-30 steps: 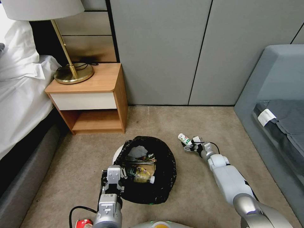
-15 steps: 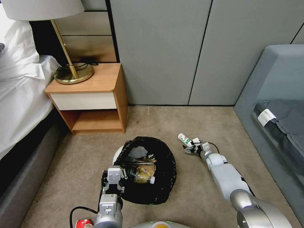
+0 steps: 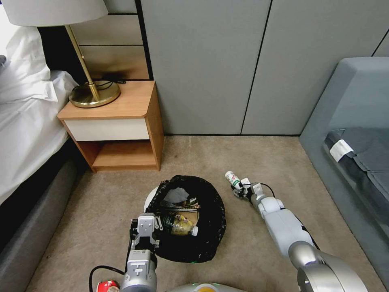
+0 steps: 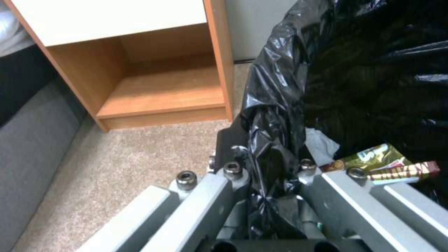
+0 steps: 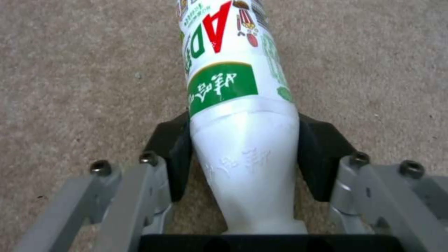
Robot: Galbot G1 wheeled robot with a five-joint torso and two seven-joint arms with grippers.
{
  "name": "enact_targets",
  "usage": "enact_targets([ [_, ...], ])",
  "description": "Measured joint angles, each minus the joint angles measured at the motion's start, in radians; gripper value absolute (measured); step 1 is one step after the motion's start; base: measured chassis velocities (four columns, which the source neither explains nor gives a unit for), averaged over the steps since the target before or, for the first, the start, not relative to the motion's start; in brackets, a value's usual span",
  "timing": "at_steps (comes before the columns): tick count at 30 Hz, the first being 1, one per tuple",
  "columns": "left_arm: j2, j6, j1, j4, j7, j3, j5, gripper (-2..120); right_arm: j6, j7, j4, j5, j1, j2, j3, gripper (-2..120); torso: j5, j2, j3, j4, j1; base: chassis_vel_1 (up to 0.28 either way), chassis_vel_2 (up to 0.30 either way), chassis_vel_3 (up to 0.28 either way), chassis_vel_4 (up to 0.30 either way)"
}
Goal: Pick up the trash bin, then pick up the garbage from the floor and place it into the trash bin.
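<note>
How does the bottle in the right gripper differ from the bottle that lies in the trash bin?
The held bottle is opaque white with a green and red label; the bottle in the bin is clear with a yellowish label. The first is clamped in the right gripper beside the trash bin; the second lies loose on other litter inside. Both are small plastic bottles.

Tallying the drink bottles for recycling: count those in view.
2: one small white bottle in the right gripper above the carpet; one lying inside the trash bin. Others may be buried.

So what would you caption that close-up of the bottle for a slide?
Right gripper clamps a small white green-labelled bottle between its black pads, above beige carpet.
</note>
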Motion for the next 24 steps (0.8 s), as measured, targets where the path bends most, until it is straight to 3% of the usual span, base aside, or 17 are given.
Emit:
enact_targets([
  [11, 0.002, 0.0, -0.007, 0.0, 0.0, 0.006, -0.002, 2, 0.013, 0.021, 0.035, 0.015, -0.024, -0.017, 0.002, 39, 0.0001, 0.0, 0.0, 0.0, 0.0, 0.0, 0.0, 0.0, 0.0],
  [17, 0.007, 0.002, -0.011, 0.0, 0.0, 0.006, -0.006, 2, 0.022, 0.052, 0.165, 0.09, -0.087, -0.031, -0.01, 38, 0.0001, 0.0, 0.0, 0.0, 0.0, 0.0, 0.0, 0.0, 0.0],
  [20, 0.017, 0.006, -0.021, 0.006, 0.001, 0.005, -0.017, 2, 0.039, 0.083, 0.49, 0.215, -0.242, -0.058, -0.036, 38, 0.0, 0.0, 0.0, -0.0002, 0.0, 0.0, 0.0, 0.0, 0.0],
  [21, 0.017, 0.006, -0.021, 0.006, 0.001, 0.005, -0.017, 2, 0.039, 0.083, 0.49, 0.215, -0.242, -0.058, -0.036, 38, 0.0, 0.0, 0.0, -0.0002, 0.0, 0.0, 0.0, 0.0, 0.0],
  [23, 0.022, 0.008, -0.027, 0.013, 0.002, 0.005, -0.023, 2, 0.097, 0.085, 0.713, 0.253, -0.338, -0.07, -0.043, 38, 0.0, 0.0, 0.0, -0.0002, 0.0, 0.0, 0.0, 0.0, 0.0],
  [24, 0.022, 0.008, -0.027, 0.013, 0.002, 0.005, -0.023, 2, 0.097, 0.085, 0.713, 0.253, -0.338, -0.07, -0.043, 38, 0.0, 0.0, 0.0, -0.0002, 0.0, 0.0, 0.0, 0.0, 0.0],
])
